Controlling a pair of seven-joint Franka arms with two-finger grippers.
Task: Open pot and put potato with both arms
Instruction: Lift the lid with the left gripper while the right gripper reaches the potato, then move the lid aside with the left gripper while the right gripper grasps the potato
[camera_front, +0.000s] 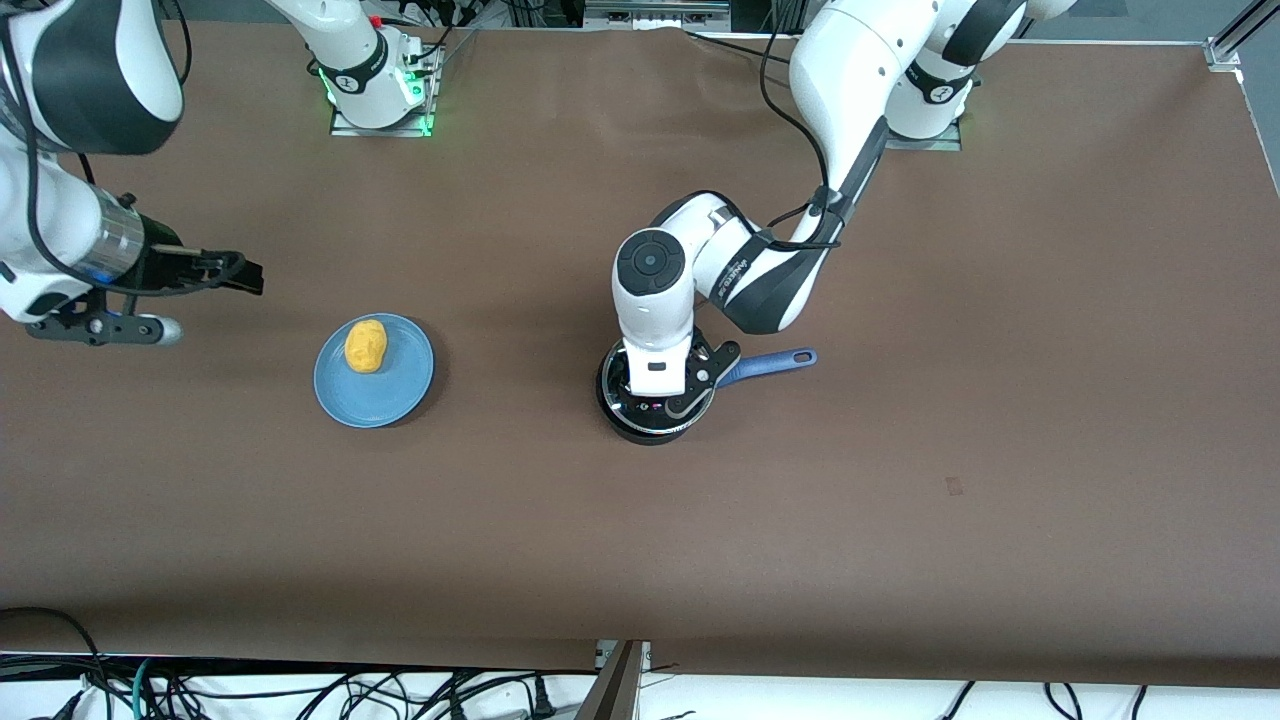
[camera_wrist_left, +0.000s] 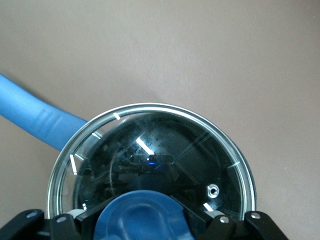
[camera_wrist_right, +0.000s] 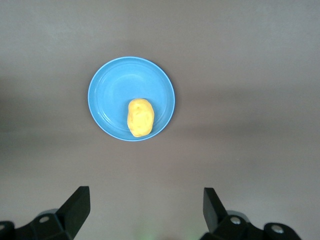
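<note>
The black pot (camera_front: 650, 428) stands mid-table, its long blue handle (camera_front: 770, 365) pointing toward the left arm's end. It wears a glass lid (camera_wrist_left: 160, 145) with a blue knob (camera_wrist_left: 142, 215). My left gripper (camera_front: 655, 395) is down on the lid, shut on that knob (camera_wrist_left: 142, 222). The yellow-orange potato (camera_front: 366, 345) lies on a flat blue plate (camera_front: 400, 395) toward the right arm's end. My right gripper (camera_front: 242, 273) hangs open and empty over bare table beside the plate. Its wrist view looks down on the potato (camera_wrist_right: 140, 117) and plate (camera_wrist_right: 112, 95), with the gripper (camera_wrist_right: 145, 200) short of them.
Brown tabletop stretches all around the pot and plate. Both arm bases stand along the edge farthest from the front camera. Cables run along the table's near edge.
</note>
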